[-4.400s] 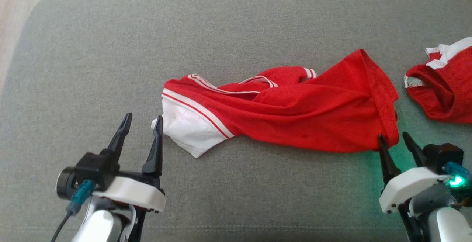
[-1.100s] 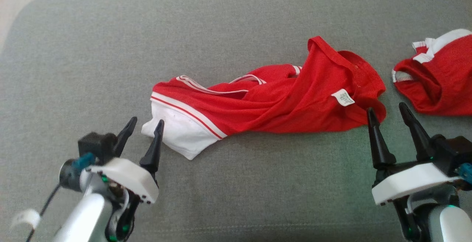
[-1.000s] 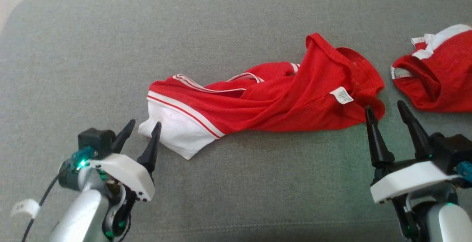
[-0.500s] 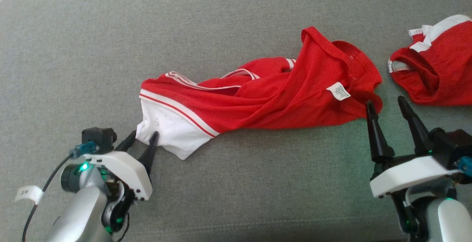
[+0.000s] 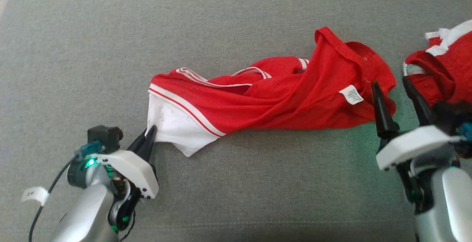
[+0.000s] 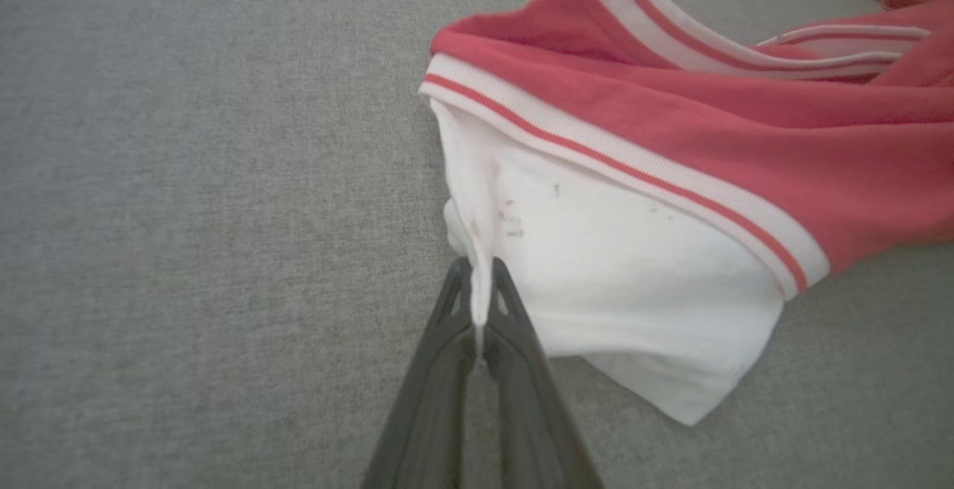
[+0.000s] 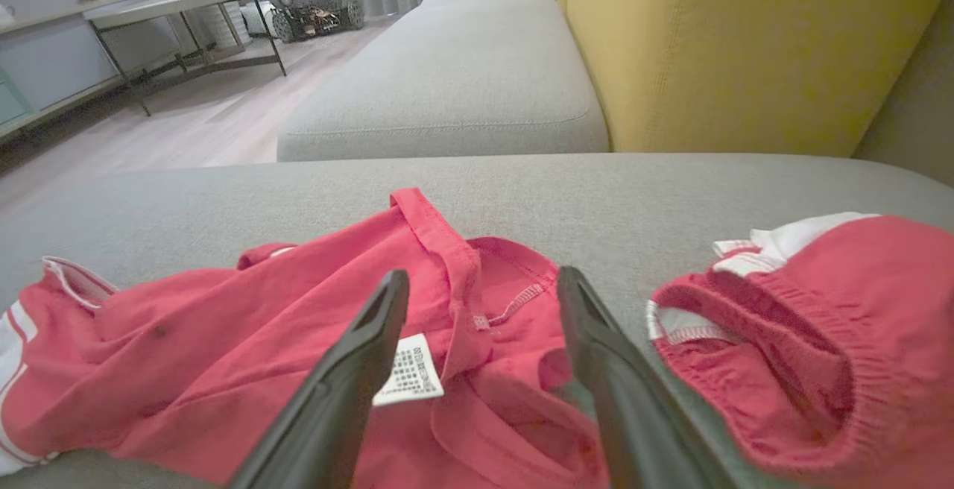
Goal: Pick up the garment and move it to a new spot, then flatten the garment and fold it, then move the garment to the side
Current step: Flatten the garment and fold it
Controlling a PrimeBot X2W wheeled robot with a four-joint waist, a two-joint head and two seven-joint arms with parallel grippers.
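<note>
Left wrist view: left hand pinches garment; dark specks.

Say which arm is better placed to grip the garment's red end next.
Right. The right pincer stands open at the red hem of the garment; the left pincer is shut on its white corner.

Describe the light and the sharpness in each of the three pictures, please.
Head view: even light, sharp; a green glow tints the sofa cushion beside the right gripper. Left wrist view: paler colours, the garment looks pinkish and slightly soft. Right wrist view: the right gripper's near fingers are blurred.
</note>
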